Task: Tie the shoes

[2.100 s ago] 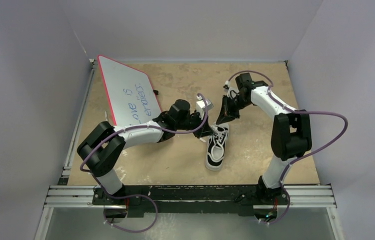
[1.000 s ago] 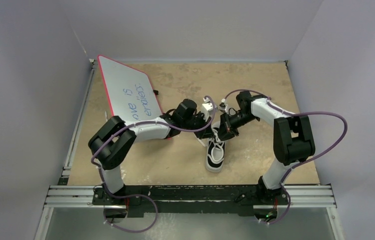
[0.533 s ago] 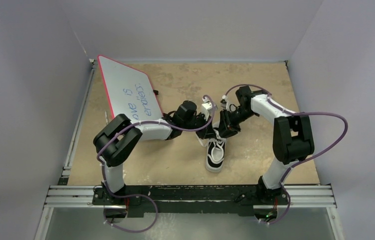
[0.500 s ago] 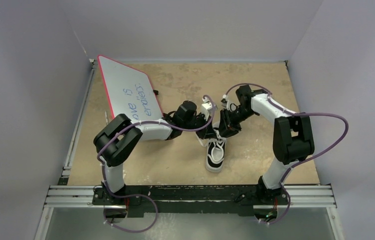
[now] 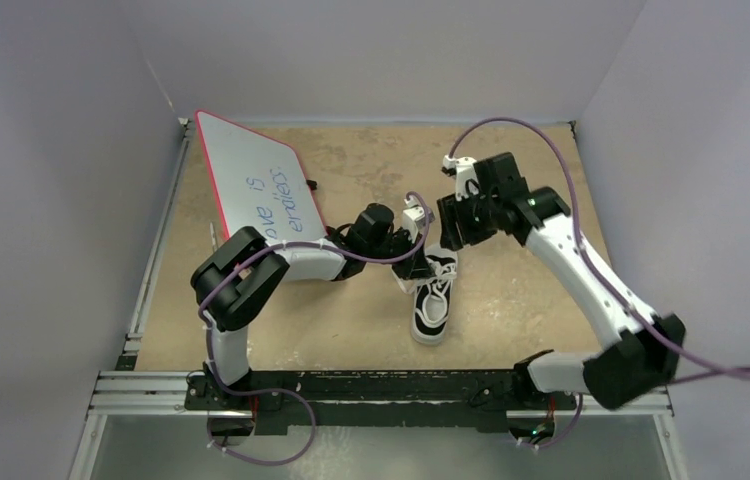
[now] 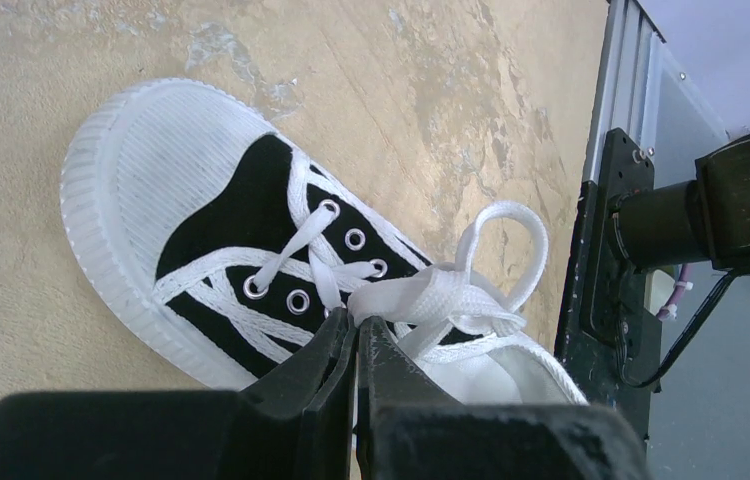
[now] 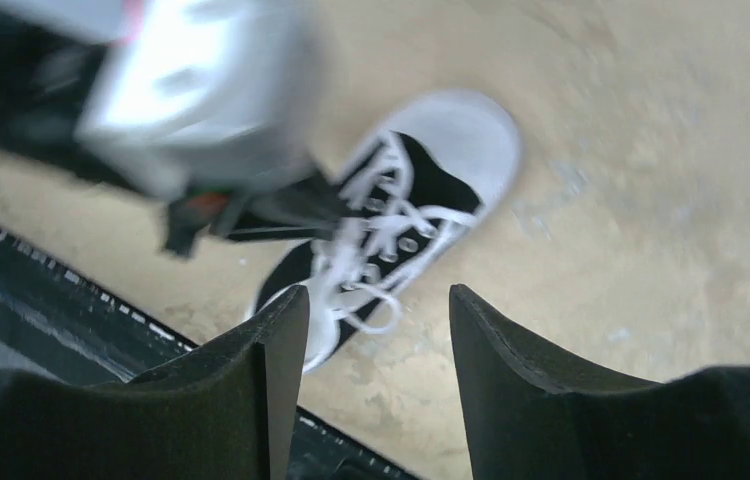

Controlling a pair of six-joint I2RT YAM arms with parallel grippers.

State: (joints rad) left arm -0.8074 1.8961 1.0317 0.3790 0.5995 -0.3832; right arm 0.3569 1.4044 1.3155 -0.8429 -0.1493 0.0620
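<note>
The shoe (image 5: 434, 300) is a small black sneaker with white toe cap, sole and laces, lying mid-table with its heel toward the arms' bases. My left gripper (image 6: 356, 325) is shut on a white lace loop (image 6: 421, 300) at the knot over the tongue; a second loop (image 6: 506, 240) sticks out beside it. In the top view the left gripper (image 5: 417, 264) sits at the shoe's laces. My right gripper (image 5: 448, 228) hangs above and behind the shoe, open and empty. The right wrist view shows the shoe (image 7: 391, 215) below its spread fingers (image 7: 281, 370).
A whiteboard (image 5: 256, 190) with a red edge and blue writing leans at the back left. The black mounting rail (image 5: 381, 385) runs along the table's near edge. Purple cables loop from both arms.
The right gripper has opened, let go of the lace and lifted up and back from the shoe, its arm swinging out right. The left gripper stays shut on its loop.
</note>
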